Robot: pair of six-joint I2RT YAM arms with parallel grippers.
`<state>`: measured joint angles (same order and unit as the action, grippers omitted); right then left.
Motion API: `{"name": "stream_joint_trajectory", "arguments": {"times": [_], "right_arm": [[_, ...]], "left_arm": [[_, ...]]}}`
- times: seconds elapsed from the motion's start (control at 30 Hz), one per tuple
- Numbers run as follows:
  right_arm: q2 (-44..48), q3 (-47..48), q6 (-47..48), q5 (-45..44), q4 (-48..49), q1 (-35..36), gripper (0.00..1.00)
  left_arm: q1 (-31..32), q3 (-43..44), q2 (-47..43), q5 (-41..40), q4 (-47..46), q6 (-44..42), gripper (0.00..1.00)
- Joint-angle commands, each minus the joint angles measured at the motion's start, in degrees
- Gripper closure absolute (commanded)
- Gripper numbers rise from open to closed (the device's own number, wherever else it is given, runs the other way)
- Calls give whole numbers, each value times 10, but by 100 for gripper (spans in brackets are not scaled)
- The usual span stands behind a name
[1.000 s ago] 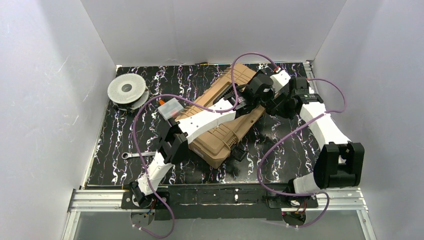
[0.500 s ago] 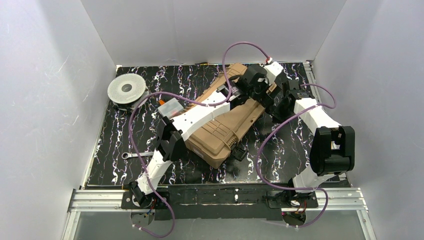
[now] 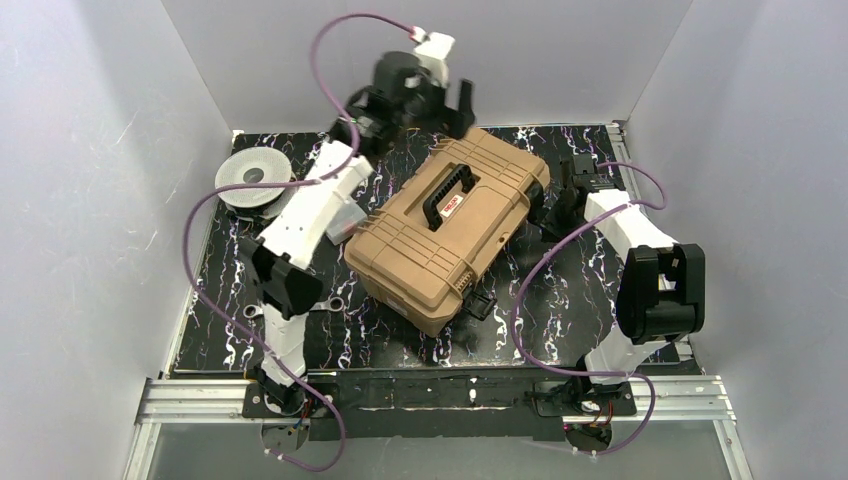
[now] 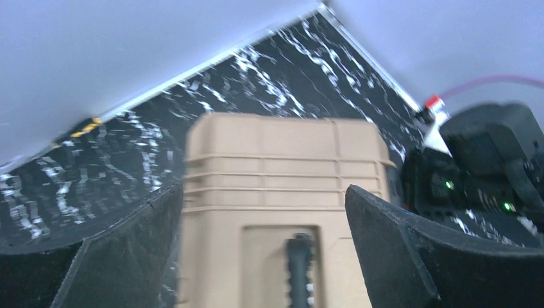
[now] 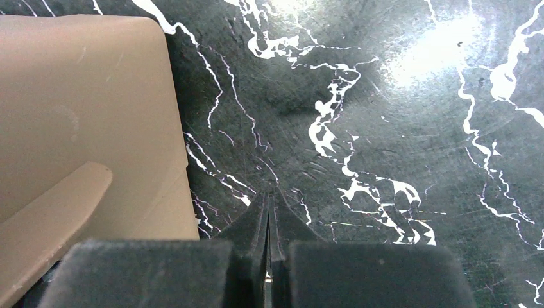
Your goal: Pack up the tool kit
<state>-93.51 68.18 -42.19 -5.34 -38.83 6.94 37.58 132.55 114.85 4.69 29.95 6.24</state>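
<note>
The tan toolbox [image 3: 440, 235] lay closed, slantwise on the counter [image 3: 560, 330]. Its near latch [image 3: 480, 303] looked unfastened, so a lift by the handle [image 3: 450, 195] might have sprung the lid. The left pincer [image 4: 262, 192] hung spread wide above the far end, empty. The right pincer [image 5: 268, 205] was pressed shut on nothing, just beside the box.

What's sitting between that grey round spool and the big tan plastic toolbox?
In the top view, the left arm's white forearm crosses that gap, with a small clear plastic box beside the tan toolbox.
</note>
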Motion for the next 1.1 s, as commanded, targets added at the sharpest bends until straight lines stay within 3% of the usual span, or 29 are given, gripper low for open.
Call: {"name": "stream_joint_trajectory", "arguments": {"times": [0.0, 0.3, 0.53, 0.87, 1.07], "right_arm": [[-8, 36, 1, 45, 53, 16, 99], [-20, 40, 22, 81, 72, 16, 99], [-25, 31, 42, 111, 95, 16, 99], [-40, 40, 49, 134, 109, 16, 99], [-84, 42, 53, 177, 189, 23, 99]], "left_arm": [[-62, -29, -26, 57, 20, 40, 2], [-125, -80, 33, 149, 22, 105, 2], [-129, -77, 93, 233, -16, 177, 2], [-131, -101, 122, 292, -45, 201, 4], [-130, -145, 123, 324, -91, 225, 7]]}}
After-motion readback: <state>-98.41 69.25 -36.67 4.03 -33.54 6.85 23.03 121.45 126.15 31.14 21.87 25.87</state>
